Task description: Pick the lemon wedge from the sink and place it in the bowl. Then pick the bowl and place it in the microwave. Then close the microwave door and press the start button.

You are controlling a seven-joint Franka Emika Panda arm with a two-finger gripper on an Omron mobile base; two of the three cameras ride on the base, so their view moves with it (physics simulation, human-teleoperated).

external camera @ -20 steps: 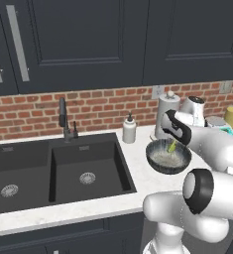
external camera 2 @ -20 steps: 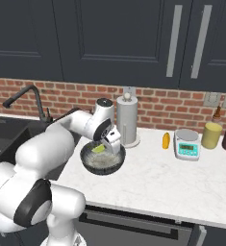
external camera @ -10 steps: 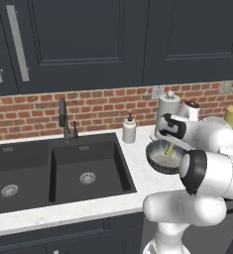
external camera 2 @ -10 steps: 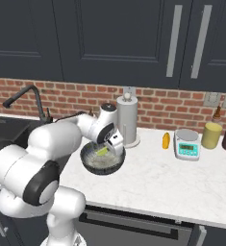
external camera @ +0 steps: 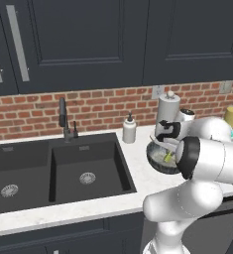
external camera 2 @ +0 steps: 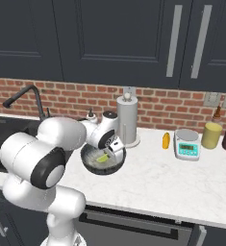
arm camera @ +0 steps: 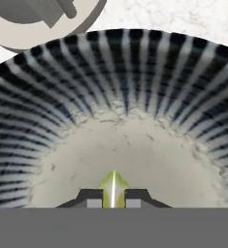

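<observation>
We are holding the gripper (arm camera: 113, 199) low inside the bowl (arm camera: 135, 150), its two dark finger tips pinched on the lemon wedge (arm camera: 113, 188), which is poking up yellow-green between them just above the pale speckled floor of the bowl. Whether the wedge is already touching that floor we cannot tell. The bowl is standing on the white marble surface (external camera 2: 182, 185), to the right of the sink (external camera: 63, 168), and from the right base camera the wedge is showing as a small yellow-green sliver under the hand, within the bowl's rim. Just behind the bowl a paper towel holder (external camera 2: 127, 120) is standing upright, and a soap dispenser (external camera: 129, 130) is sitting near the sink's back corner beside the black faucet (external camera: 64, 119). Farther along the surface are a small kitchen scale (external camera 2: 187, 144) and a few jars against the brick wall. As we are judging it, the first step is nearly finished: the wedge is out of the sink and over the bowl, only needing release. Carrying the bowl to the microwave, closing its door and pressing start are all waiting.
</observation>
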